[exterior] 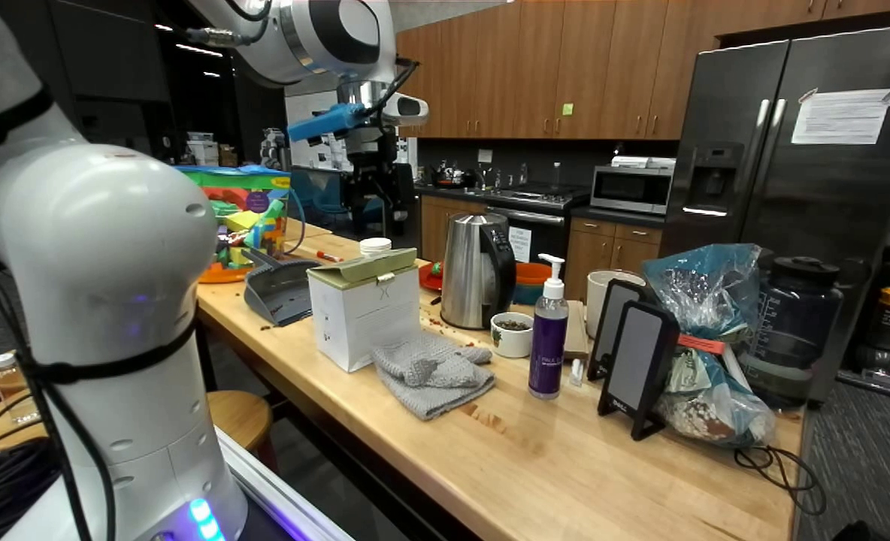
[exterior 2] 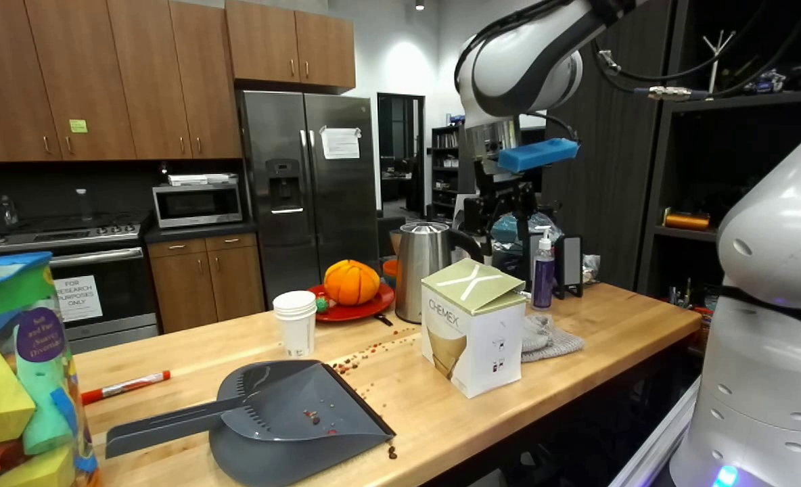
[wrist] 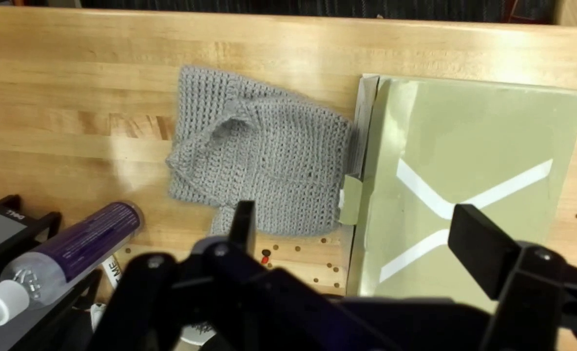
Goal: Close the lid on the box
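Observation:
The box (exterior: pixel 366 315) is white cardboard and stands upright on the wooden table; it also shows in an exterior view (exterior 2: pixel 471 345). Its lid (exterior 2: pixel 471 285) is pale green with a white X and lies over the top, slightly raised along one edge with a narrow gap. In the wrist view the lid (wrist: pixel 483 141) fills the right side, and a small green tab (wrist: pixel 351 200) sticks out over the box's edge beside the towel. My gripper (exterior: pixel 377 199) is open and empty above the box, fingers pointing down, apart from the lid. Its fingers (wrist: pixel 356 224) are wide apart in the wrist view.
A grey knitted towel (wrist: pixel 264 156) lies against the box. A steel kettle (exterior: pixel 464 274) stands close behind it. A grey dustpan (exterior 2: pixel 292 419), white cups (exterior 2: pixel 295 325), a red plate (exterior 2: pixel 367 308) with a pumpkin, a purple pump bottle (exterior: pixel 548 342) and black speakers (exterior: pixel 637 364) are also on the table.

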`<state>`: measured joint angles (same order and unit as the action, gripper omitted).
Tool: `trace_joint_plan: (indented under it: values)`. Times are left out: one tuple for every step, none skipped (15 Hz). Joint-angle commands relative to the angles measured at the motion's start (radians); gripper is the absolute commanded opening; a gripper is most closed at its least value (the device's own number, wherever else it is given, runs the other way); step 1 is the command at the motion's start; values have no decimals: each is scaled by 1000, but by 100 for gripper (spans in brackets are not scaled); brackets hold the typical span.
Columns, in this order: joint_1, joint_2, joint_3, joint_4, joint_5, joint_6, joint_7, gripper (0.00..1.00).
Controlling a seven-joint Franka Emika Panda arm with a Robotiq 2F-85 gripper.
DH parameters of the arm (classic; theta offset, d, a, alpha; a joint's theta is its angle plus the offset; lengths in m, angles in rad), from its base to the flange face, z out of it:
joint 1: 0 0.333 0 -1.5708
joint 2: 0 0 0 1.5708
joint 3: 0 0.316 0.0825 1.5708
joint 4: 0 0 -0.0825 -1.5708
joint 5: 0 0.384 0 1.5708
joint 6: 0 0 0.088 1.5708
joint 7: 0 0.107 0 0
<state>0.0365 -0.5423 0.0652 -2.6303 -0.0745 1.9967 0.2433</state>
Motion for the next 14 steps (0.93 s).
trace_joint_plan:
  values:
    - [-17, -3, -30, -9, 35, -8, -60, 100]
    - [-20, -1, -36, -11, 39, -7, -69, 100]
    - [-24, 1, -42, -12, 43, -6, -77, 100]
    - [-27, 2, -48, -13, 49, -7, -87, 100]
    - [-29, 4, -53, -14, 53, -7, -93, 100]
    - [-31, 9, -59, -12, 58, -7, -104, 100]
    - [-32, 15, -64, -11, 64, -5, -111, 100]
    - [-32, 22, -68, -10, 72, 3, -120, 100]
    - [-33, 35, -69, -5, 78, 5, -124, 100]
    - [-33, 47, -72, 0, 83, 3, -130, 100]
    - [-32, 63, -73, 6, 93, 5, -134, 100]
    - [-32, 75, -73, 10, 99, 7, -134, 100]
    - [-33, 90, -73, 16, 106, 11, -132, 100]
    - [-33, 100, -72, 20, 111, 12, -132, 100]
